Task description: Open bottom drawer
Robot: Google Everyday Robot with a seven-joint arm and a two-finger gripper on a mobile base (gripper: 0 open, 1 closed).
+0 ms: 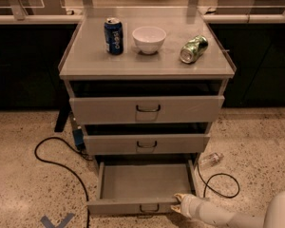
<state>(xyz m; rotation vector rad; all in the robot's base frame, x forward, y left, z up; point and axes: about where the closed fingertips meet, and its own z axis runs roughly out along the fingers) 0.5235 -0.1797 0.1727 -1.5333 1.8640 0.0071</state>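
The bottom drawer (142,182) of the grey cabinet is pulled out far, showing a plain grey interior with nothing in it. Its front panel (128,206) with a small dark bar handle (149,208) faces me at the lower edge. My gripper (179,202) on a white arm comes in from the lower right and sits at the right end of the drawer front, touching its top edge. The middle drawer (146,144) and the top drawer (147,109) are shut.
On the cabinet top (147,68) stand a blue can (114,36), a white bowl (149,38) and a green can (193,49) lying on its side. A black cable (57,160) loops on the floor at left, another (221,184) at right, near a clear bottle (210,159).
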